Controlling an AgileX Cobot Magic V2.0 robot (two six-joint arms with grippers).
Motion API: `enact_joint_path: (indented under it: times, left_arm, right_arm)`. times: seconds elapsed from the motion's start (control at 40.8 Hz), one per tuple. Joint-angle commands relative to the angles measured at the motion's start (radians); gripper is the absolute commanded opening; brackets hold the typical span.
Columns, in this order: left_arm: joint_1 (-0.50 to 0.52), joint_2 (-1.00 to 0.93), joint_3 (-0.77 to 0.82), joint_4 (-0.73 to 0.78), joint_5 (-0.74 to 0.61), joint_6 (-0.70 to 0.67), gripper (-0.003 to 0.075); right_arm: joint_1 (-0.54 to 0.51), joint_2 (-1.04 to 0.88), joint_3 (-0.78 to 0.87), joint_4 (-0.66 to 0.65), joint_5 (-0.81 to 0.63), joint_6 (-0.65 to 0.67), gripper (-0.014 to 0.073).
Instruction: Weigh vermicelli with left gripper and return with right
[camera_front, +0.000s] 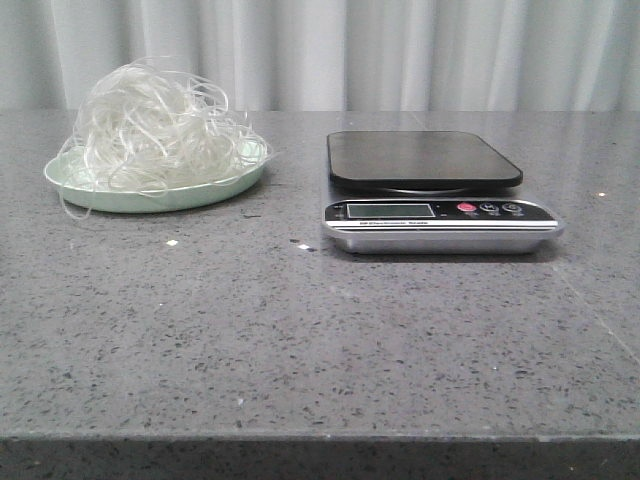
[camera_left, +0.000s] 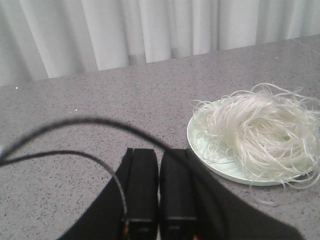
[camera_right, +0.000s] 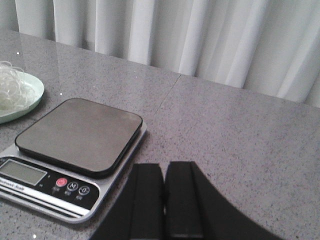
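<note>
Left gripper (camera_left: 159, 200): fingers pressed together, holding nothing, over bare table (camera_front: 300, 340) beside the pale green plate (camera_front: 180, 196). Right gripper (camera_right: 164, 200): likewise closed, empty, beside the scale (camera_front: 430, 190). Neither arm shows in front view. Vermicelli (camera_front: 150, 125) heaped on the plate, rear left of the table; strands hang over its rim. Scale rear centre-right, platform bare, well apart from the plate. Wide open counter toward the front edge. Curtain (camera_front: 400, 50) behind.

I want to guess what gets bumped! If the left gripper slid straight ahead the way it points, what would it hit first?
Probably nothing soon. The left gripper, fingers together, points at bare table and the curtain beyond. The vermicelli on its plate sits off to one side of that line.
</note>
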Motion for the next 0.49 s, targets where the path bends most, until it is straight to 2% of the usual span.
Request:
enact_joint_path:
  times: [0.0, 0.466]
  left_arm:
    - [-0.008, -0.002, -0.027, -0.017, -0.075, -0.010, 0.0137]
    - [-0.008, -0.002, -0.027, -0.017, -0.075, -0.010, 0.0137]
  right_arm:
    - [-0.004, 0.001, -0.020, -0.005, -0.077, -0.009, 0.0151]
    - [-0.004, 0.001, -0.020, -0.005, -0.064, -0.009, 0.0151]
